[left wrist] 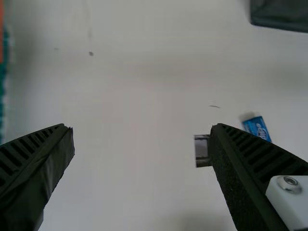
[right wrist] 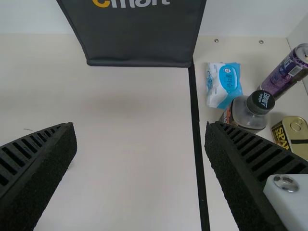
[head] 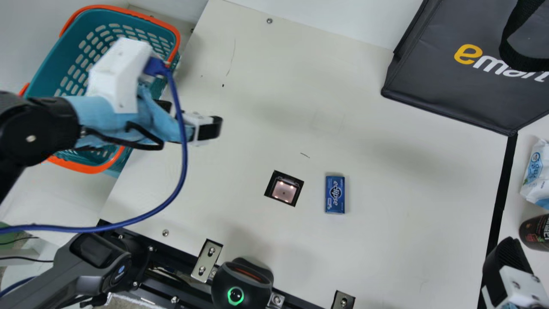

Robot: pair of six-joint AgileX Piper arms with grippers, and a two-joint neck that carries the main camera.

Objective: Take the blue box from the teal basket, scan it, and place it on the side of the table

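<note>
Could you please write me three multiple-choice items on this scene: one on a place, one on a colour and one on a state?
1. Where is the blue box?
A) On the black bag
B) On the table, beside the scan window
C) Under the left gripper

2. Which colour are the teal basket's trimmings?
A) Orange
B) Yellow
C) Pink

3. How is the left gripper?
A) Shut on the box
B) Shut, empty
C) Open, empty

1: B, the main view shows bare table between box and window.
2: A, orange runs along its edge.
3: C, its fingers stand wide apart with nothing between them.
</note>
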